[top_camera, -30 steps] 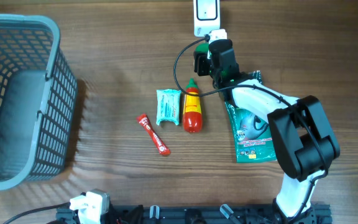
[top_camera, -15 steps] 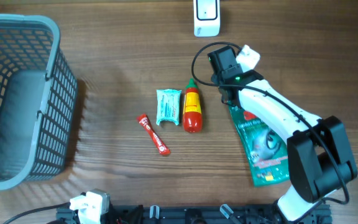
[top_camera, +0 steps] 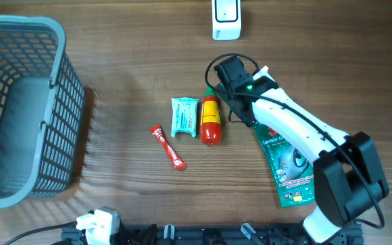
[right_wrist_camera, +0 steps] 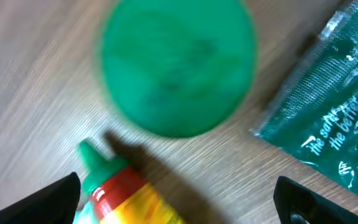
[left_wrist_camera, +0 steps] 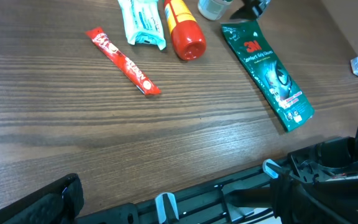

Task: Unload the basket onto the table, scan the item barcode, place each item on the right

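From above, my right gripper (top_camera: 229,71) hangs over the middle of the tabletop (top_camera: 128,75), toward its far edge. It is just beside the green cap of the sauce bottle (top_camera: 210,121). The scanner (top_camera: 224,17) sits at the far edge, well apart from me. The green pouch (top_camera: 288,167) lies flat under my forearm toward the right edge. A teal packet (top_camera: 184,117) lies against the bottle's other side, and a red stick sachet (top_camera: 168,147) lies nearer the near edge. The basket (top_camera: 60,41) fills the left edge. My own wrist hides whatever is under it.

From the left wrist, my left gripper (left_wrist_camera: 179,208) waits at the near edge with its fingers spread and nothing between them. I judge it is parked there to keep clear.

From the right wrist, my fingers (right_wrist_camera: 55,194) sit at the two lower corners, spread wide and gripping nothing. A round green-topped item (right_wrist_camera: 179,62) lies blurred below me, on the wood between the bottle's cap and the pouch's corner, free of my fingers. I take it for the item to scan. I can see no barcode on it.
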You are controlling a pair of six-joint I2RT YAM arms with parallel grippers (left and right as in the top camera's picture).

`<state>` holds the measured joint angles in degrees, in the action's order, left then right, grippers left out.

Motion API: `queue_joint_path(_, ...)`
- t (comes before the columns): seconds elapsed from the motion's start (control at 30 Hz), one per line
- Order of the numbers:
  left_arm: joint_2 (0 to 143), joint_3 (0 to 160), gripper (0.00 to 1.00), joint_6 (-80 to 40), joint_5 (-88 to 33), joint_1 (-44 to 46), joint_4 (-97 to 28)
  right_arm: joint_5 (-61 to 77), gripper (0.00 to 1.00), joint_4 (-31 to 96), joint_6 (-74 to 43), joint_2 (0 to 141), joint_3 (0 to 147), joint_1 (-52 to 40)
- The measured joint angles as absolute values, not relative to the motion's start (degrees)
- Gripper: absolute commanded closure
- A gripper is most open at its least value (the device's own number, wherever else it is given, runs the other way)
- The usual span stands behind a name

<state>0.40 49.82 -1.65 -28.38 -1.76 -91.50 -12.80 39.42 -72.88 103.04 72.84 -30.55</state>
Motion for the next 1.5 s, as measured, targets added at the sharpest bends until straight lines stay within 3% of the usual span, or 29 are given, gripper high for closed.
queue_joint_path(0.13,0.4,49.84,0.0,-1.65,-28.38,-1.76,-91.5,-10.24,0.0,39.57,-54.06,97.49,74.7,-30.55)
queue_joint_path(0.33,0.4,49.84,0.0,-1.65,-28.38,-1.76,-91.5,-10.57,0.0,39.48,-9.26,93.49,75.22,-30.33)
queue_joint_path(0.5,0.4,49.84,0.0,-1.65,-28.38,-1.76,-91.5,-10.15,0.0,35.05,6.81,94.52,75.22,-25.23)
queue_joint_path(0.67,0.4,49.84,0.0,-1.65,-28.38,-1.76,-91.5,4.23,0.0,33.17,14.41,100.29,75.24,-15.55)
queue_joint_path(0.8,0.4,49.84,0.0,-1.65,-28.38,-1.76,-91.5,13.87,0.0,32.82,17.61,105.38,75.22,-14.35)
queue_joint_path(1.07,0.4,49.84,0.0,-1.67,-28.38,-1.76,-91.5,15.11,0.01,30.52,19.53,106.67,75.24,-15.22)
queue_joint_path(1.27,0.4,49.82,0.0,-1.65,-28.38,-1.76,-91.5,12.14,0.21,32.14,20.53,110.8,75.24,-15.22)
queue_joint_path(1.37,0.4,49.84,0.0,-1.65,-28.38,-1.76,-91.5,10.96,0.24,32.49,20.75,110.8,75.24,-15.22)
queue_joint_path(1.43,0.4,49.82,0.0,-1.67,-28.38,-1.76,-91.5,9.76,0.33,31.94,17.89,110.8,75.24,-15.22)
queue_joint_path(1.5,0.4,49.82,0.0,-1.65,-28.38,-1.76,-91.5,8.25,0.33,31.59,13.08,110.8,75.24,-15.22)
